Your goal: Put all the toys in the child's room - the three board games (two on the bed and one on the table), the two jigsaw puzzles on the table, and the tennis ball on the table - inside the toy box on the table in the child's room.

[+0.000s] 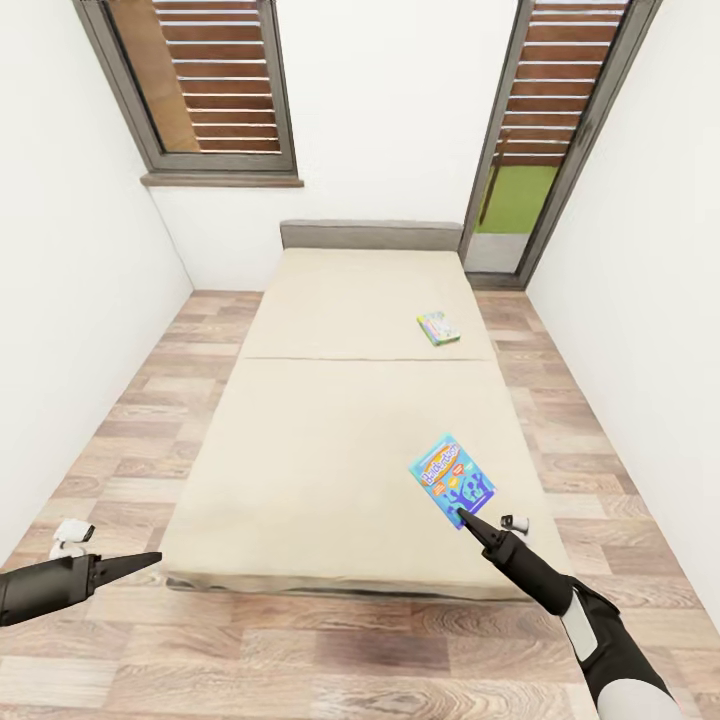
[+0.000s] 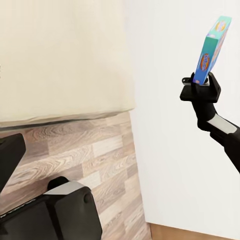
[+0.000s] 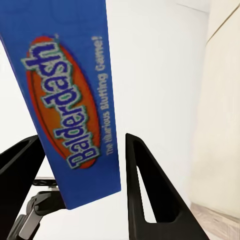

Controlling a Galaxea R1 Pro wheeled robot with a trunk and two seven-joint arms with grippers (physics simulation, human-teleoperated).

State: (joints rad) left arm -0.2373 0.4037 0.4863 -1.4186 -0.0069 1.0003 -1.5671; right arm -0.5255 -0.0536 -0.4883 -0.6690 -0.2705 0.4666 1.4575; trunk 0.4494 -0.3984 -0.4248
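Head view first: two board games are in view, one lying on the bed [image 1: 340, 420]. The blue Balderdash box [image 1: 452, 480] is sitting right at the right gripper [image 1: 462, 514], just ahead of its tips, long axis running along the arm's reach; the second game box [image 1: 438, 327] is lying well beyond it. The left gripper [image 1: 150, 557] is hovering off the bed's near corner, far from both, so the right arm is the nearer.

Left wrist view is showing the right gripper [image 2: 202, 82] pinching that box [image 2: 212, 47] by its bottom edge, box standing upright.

Right wrist view is showing the box [image 3: 75, 100] between both fingers [image 3: 147, 185], jaws narrowed onto it.

The left gripper's opening I cannot tell.
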